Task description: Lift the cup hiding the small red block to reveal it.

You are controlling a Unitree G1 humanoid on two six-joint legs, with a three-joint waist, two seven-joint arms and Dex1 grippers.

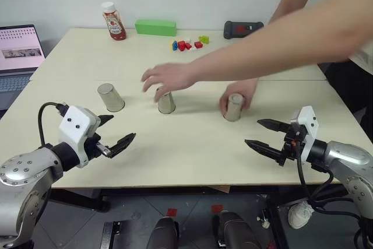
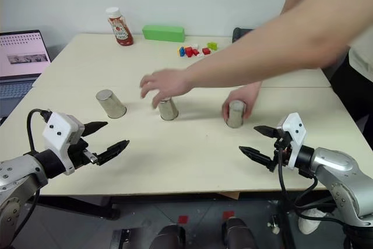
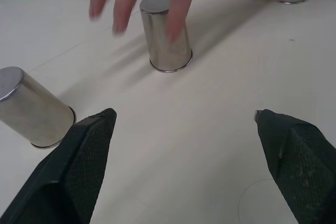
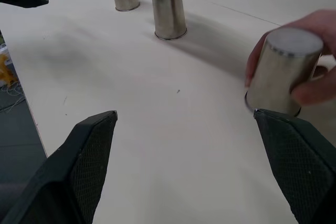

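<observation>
While a person's hands are at the cups, both arms wait at the near edge of the table [image 1: 192,167], apparently so as not to get in the way. At the left, the left gripper [image 1: 112,133] hangs wide apart and empty, facing the left cup [image 1: 110,97], which stands upside down and untouched. At the middle, one hand [image 1: 168,78] hovers with its fingers spread near the middle cup [image 1: 166,101]. At the right, the other hand [image 1: 240,93] wraps the right cup [image 1: 233,107], evidently to shuffle it. The right gripper [image 1: 259,134] also stands wide and empty, near that cup. All three cups are mouth down, so the small red block is hidden; which cup covers it cannot be told.
</observation>
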